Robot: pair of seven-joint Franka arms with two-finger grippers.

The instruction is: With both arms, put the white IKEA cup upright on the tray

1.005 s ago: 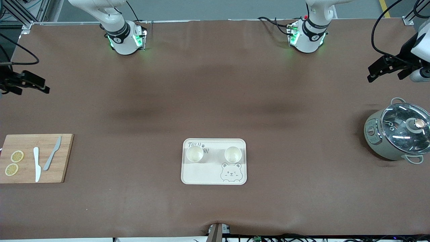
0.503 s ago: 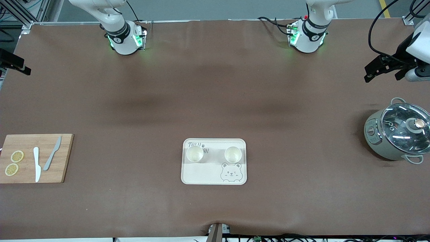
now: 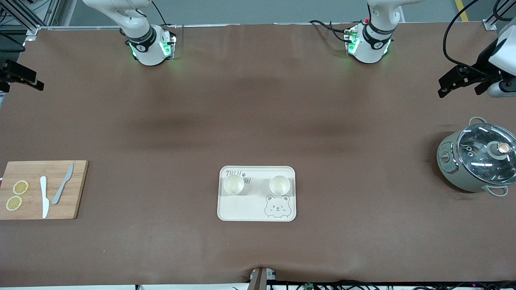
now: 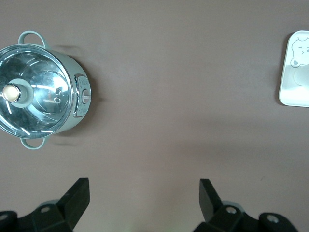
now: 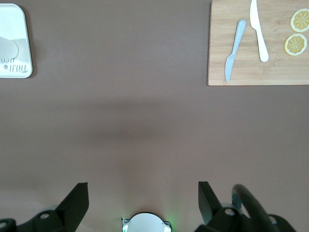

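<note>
Since both white cups (image 3: 234, 185) (image 3: 279, 185) already sit upright on the tray (image 3: 256, 209), my left gripper (image 3: 459, 81) and right gripper (image 3: 22, 76) hang wide open over the table's ends (about equally distant).

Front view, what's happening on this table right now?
Nothing is being handled at the moment. Two white cups, one and the other, stand upright side by side on the tray. The left end effector hangs open, holding nothing, over the table's edge at the left arm's end, above bare cloth farther from the front camera than the pot. The right end effector hangs open and empty over the edge at the right arm's end, well away from the cutting board.
</note>
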